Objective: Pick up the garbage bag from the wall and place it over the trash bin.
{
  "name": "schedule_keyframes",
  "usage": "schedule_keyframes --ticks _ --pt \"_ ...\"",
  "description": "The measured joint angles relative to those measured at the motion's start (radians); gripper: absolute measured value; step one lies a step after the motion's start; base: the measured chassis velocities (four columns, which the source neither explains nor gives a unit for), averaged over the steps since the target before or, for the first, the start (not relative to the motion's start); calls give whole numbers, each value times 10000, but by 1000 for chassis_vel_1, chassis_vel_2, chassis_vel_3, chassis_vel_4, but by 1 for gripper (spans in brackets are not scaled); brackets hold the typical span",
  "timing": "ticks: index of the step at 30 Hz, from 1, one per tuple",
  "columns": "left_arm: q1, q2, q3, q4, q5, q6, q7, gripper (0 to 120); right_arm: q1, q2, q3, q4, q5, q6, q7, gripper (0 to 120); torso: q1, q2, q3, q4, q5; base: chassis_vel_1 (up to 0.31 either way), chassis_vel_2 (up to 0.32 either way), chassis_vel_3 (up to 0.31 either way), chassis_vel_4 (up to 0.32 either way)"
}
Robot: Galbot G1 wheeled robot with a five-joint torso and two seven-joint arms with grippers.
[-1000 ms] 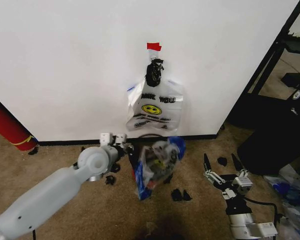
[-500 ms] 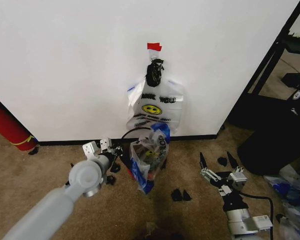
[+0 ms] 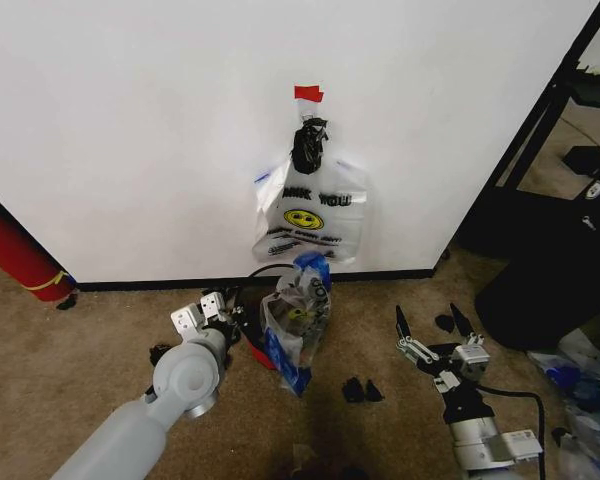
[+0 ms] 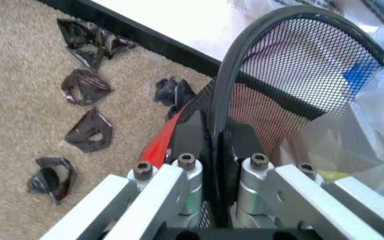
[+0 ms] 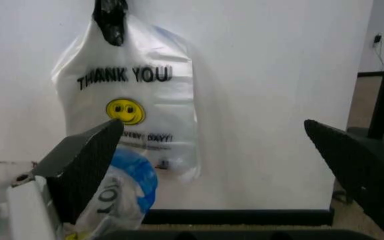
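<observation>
A garbage bag (image 3: 310, 215) with "THANK YOU" print and a yellow smiley hangs from a black hook (image 3: 308, 145) on the white wall (image 3: 130, 130), under red tape (image 3: 306, 93). The same garbage bag (image 5: 135, 110) faces the right wrist camera. Below it is the black mesh trash bin (image 3: 270, 270) with a red base, and another like bag (image 3: 298, 318) is bunched over it. My left gripper (image 3: 223, 305) is shut on the bin's rim (image 4: 222, 115). My right gripper (image 3: 425, 312) is high over the carpet to the right, open and holding nothing.
A red cylinder (image 3: 15, 250) leans at the left wall. Black plastic scraps (image 3: 360, 390) lie on the carpet, with more scraps (image 4: 85, 85) beside the bin. A black shelf frame and a big black bag (image 3: 550, 270) stand at the right.
My left arm has drawn back and down, bringing the bin and its bag left, closer to the wall. The right gripper has shifted a little left.
</observation>
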Motion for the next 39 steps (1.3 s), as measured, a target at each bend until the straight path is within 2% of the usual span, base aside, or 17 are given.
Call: schedule_keyframes --ticks 5,10,14,20,29,32,33,37,39 --pt "241 -364 -9 -59 144 -90 -91 3 -4 1 -71 0 -79 -20 10 100 0 0 0 -2 -1 0 0 0 0" --pt "598 -442 -44 -115 498 -84 -68 3 -1 2 -116 4 -100 -43 17 100 0 0 0 1 0 0 0 0 0" --pt "1084 -691 -42 -182 1186 -55 54 3 37 58 -201 2 -181 -70 46 100 0 0 0 2 0 0 0 0 0" --pt "1220 -780 -28 -126 1325 -34 250 4 83 136 -299 9 -235 -103 65 100 0 3 0 2 2 0 0 0 0" --pt "1204 -574 -132 -361 1774 208 349 36 92 -15 -332 197 -154 -475 220 100 0 2 1 0 -1 0 0 0 0" --pt "1240 -377 -235 -620 1961 359 384 50 100 -235 -347 364 -65 -876 378 100 0 2 1 -2 -1 0 0 0 0" --pt "1240 -377 -235 -620 1961 359 384 50 100 -235 -347 364 -65 -876 378 100 0 2 1 -2 -1 0 0 0 0" --pt "1568 -97 -359 -1076 2303 430 581 67 186 -651 -373 504 264 -1293 605 100 0 2 1 0 -1 0 0 0 0" --pt "1669 -10 -390 -1196 2477 425 654 70 230 -787 -393 534 372 -1456 685 100 0 2 1 -1 -1 0 0 0 0"
